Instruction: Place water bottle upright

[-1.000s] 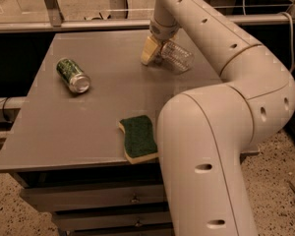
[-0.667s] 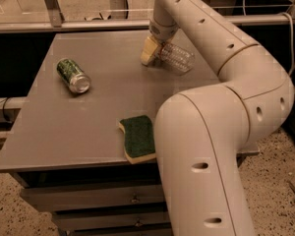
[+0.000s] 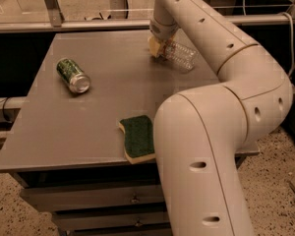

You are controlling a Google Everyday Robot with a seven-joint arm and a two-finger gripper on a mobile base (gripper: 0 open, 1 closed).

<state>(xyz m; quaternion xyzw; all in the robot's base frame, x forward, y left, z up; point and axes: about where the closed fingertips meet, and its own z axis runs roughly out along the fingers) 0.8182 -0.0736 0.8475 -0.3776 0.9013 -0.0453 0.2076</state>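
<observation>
The water bottle (image 3: 180, 56) is clear ribbed plastic and lies on the far right part of the grey table (image 3: 108, 92), its bottom end pointing right and down. My gripper (image 3: 157, 46) reaches down from the arm at the top and is shut on the bottle's upper end; its yellowish fingers (image 3: 154, 45) cover the cap.
A green metal can (image 3: 73, 75) lies on its side at the table's left. A green and yellow sponge (image 3: 138, 138) lies near the front edge. My large white arm (image 3: 211, 146) covers the table's right front. Drawers sit below the tabletop.
The gripper has closed on the bottle; the bottle still lies on the table. Can and sponge have not moved.
</observation>
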